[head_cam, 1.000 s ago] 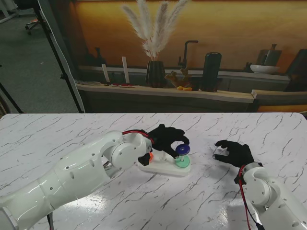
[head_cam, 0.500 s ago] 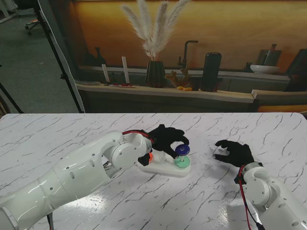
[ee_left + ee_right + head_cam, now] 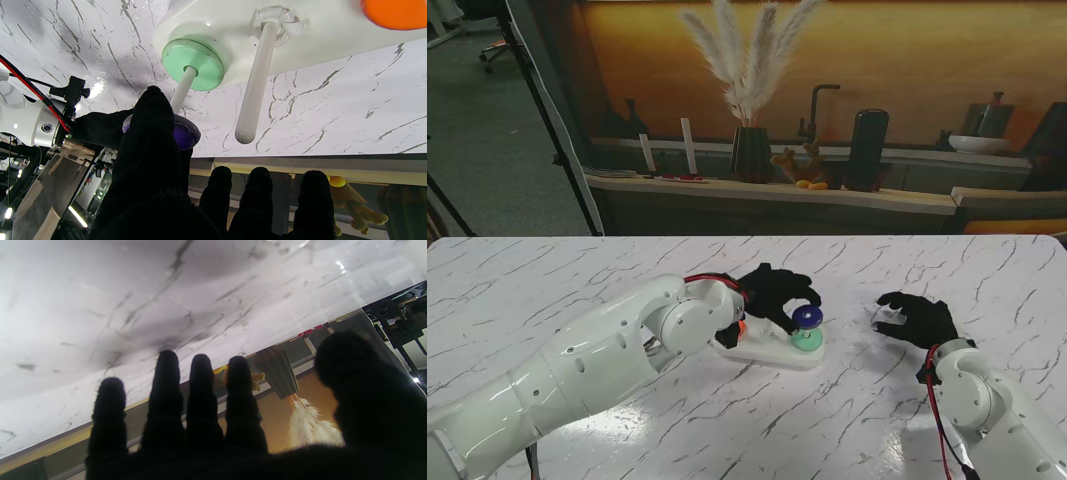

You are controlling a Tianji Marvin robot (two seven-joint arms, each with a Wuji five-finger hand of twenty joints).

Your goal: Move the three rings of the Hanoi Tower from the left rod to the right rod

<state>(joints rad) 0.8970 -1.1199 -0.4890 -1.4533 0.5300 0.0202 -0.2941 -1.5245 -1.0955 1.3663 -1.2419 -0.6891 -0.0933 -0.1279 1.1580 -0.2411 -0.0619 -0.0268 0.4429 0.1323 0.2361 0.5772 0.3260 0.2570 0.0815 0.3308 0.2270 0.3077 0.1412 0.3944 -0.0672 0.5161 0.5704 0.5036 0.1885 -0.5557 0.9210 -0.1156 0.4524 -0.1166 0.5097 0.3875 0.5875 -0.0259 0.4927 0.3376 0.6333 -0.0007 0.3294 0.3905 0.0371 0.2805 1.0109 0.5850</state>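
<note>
The white tower base (image 3: 770, 351) lies mid-table with three rods. A green ring (image 3: 807, 341) sits at the foot of the right rod, also seen as the green ring (image 3: 192, 64) in the left wrist view. My left hand (image 3: 772, 292) pinches a purple ring (image 3: 806, 317) at the top of that rod, above the green one; thumb and a finger cover most of the purple ring (image 3: 185, 134). An orange ring (image 3: 740, 326) stays at the left rod, partly hidden by my wrist. The middle rod (image 3: 257, 83) is bare. My right hand (image 3: 914, 318) hovers open to the right of the base.
The marble table (image 3: 547, 290) stretches wide on both sides. A counter behind the far edge carries a vase of pampas grass (image 3: 749, 152), a dark speaker (image 3: 867, 148) and a bowl (image 3: 977, 143). A dark stand pole (image 3: 542, 110) leans at the far left.
My left hand has dipped slightly, bringing the purple ring a little lower over the right rod. The right hand has stayed in place.
</note>
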